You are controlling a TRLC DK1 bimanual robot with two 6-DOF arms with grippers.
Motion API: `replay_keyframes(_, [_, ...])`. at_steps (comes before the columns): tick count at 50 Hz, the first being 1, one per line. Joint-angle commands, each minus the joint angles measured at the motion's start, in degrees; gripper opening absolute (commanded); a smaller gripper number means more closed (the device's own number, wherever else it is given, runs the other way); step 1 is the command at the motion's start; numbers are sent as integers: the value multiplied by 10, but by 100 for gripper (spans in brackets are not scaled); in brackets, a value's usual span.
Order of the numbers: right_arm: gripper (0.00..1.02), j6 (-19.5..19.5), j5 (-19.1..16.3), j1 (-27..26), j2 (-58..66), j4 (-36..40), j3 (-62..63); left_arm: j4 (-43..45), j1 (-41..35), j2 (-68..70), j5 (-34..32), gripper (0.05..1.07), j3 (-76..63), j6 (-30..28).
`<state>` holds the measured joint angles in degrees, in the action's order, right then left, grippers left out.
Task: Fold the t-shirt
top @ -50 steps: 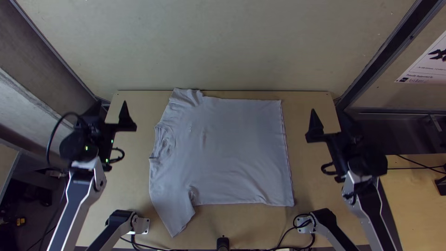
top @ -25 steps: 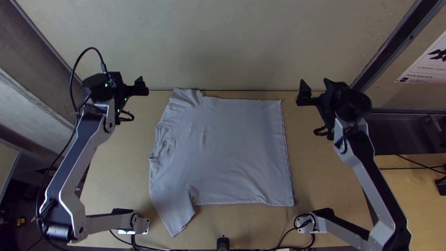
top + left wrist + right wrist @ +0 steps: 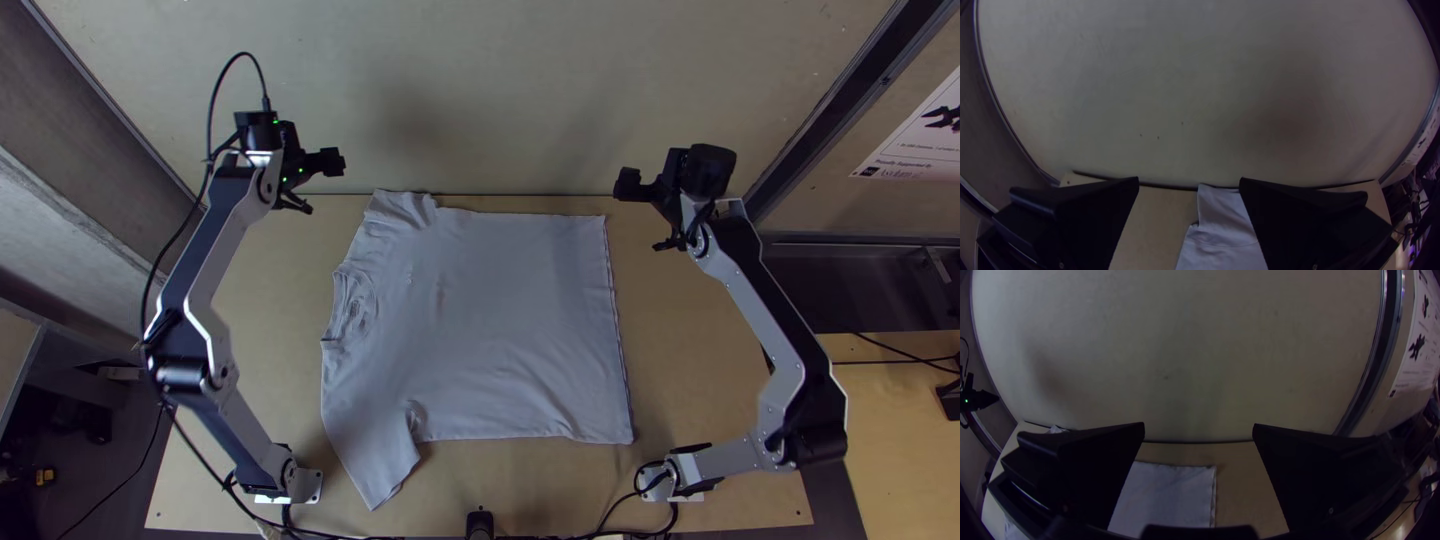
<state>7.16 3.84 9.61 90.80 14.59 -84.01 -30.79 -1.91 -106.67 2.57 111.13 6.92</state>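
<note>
Top view, left side first: condition of the left hand?

Near the table's far edge, fingers well apart, gripping nothing. Placement probably suits an approach to the far sleeve.

And the t-shirt?

Spread on the table, collar leftward, near sleeve slanting toward the near edge, hem rightward. Presumably laid flat so both sides are reachable; folding appears unstarted.

The right hand?

Near the far edge, hem side; fingers likewise apart, nothing gripped. Likely positioned for the hem's far corner, sharing one fold.

Containers?

None employed; the garment rests directly on wood.
</note>
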Motion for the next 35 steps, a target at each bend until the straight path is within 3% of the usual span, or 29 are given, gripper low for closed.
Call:
replay_keyframes(1, [99,37,-13,-11,42,25,-44,-44,-3,-71,-2,101,85,28])
replay_keyframes(9, [99,72,-29,-17,90,73,-87,-75,-7,-151,-3,101,160,29])
replay_keyframes(16, [99,90,-32,-17,119,101,-111,-74,-11,-201,-15,87,187,28])
replay_keyframes(35, [99,128,-57,-17,162,129,-114,-58,-11,-282,-15,87,191,28])
